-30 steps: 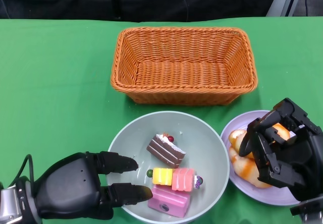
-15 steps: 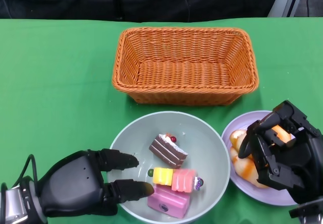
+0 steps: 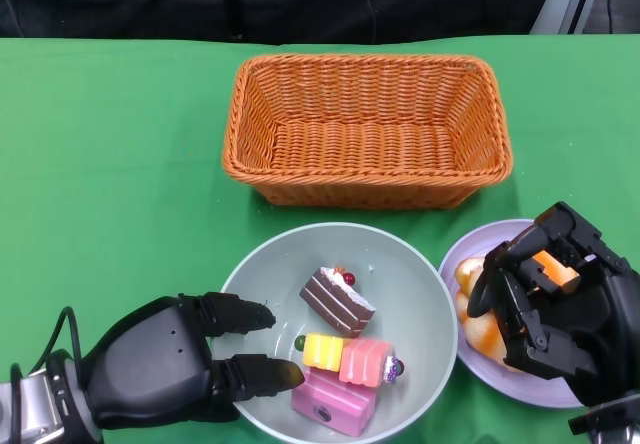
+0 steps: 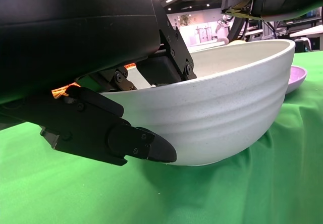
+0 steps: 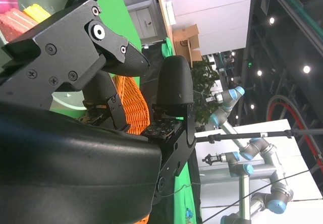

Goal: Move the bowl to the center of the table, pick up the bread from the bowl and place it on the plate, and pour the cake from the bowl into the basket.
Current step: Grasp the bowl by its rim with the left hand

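Wicker basket (image 3: 367, 129) sits at the far middle of the green tabletop (image 3: 110, 164), empty. Bowl (image 3: 420, 274) is just in front of it, holding cake pieces (image 3: 338, 302). Purple plate (image 3: 475, 239) with bread (image 3: 478, 332) is beside the bowl's right. Left hand (image 3: 175, 359) is open around the bowl's near-left rim, fingers inside and outside. Right hand (image 3: 550, 299) hovers over the plate, fingers curled, holding nothing visible.
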`<move>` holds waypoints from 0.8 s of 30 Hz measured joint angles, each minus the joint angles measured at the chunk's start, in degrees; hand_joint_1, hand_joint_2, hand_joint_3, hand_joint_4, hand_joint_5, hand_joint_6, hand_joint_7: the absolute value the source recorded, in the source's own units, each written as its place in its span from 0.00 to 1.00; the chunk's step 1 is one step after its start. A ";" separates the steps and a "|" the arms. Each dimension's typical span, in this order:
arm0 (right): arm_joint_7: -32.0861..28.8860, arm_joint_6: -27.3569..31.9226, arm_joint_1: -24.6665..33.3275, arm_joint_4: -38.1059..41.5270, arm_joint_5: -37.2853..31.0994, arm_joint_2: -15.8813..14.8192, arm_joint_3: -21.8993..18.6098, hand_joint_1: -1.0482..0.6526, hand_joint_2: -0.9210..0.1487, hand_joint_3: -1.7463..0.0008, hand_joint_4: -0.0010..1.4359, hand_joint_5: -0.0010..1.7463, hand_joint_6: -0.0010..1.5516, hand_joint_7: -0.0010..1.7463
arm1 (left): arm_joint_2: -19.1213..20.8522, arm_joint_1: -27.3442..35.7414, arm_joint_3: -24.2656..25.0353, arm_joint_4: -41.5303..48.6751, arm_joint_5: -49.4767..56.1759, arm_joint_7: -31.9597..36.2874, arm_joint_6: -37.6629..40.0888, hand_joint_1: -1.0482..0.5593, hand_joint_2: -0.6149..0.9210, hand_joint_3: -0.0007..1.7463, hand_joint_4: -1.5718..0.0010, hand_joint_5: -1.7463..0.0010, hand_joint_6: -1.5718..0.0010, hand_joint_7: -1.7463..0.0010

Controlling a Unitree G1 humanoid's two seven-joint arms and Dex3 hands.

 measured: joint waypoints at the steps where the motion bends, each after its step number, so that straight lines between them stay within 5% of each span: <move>1: -0.04 0.00 0.00 0.00 -0.05 0.00 0.00 0.54 0.44 0.32 0.48 1.00 0.37 0.84 | 0.00 0.00 -0.09 0.00 -0.16 0.00 -0.01 0.41 1.00 0.08 0.48 0.95 0.46 0.97; 22: -0.15 -0.15 0.15 0.00 -0.26 0.35 0.27 0.53 0.43 0.32 0.48 1.00 0.37 0.84 | -0.33 -0.36 -1.56 3.45 -1.41 6.11 -6.08 0.44 1.00 0.02 0.35 0.84 0.29 0.91; 24: -0.12 -0.43 0.15 0.05 -0.27 0.44 0.27 0.53 0.44 0.31 0.48 1.00 0.37 0.85 | -0.45 -0.36 -1.61 3.70 -1.26 6.73 -6.02 0.45 1.00 0.02 0.41 0.71 0.32 0.84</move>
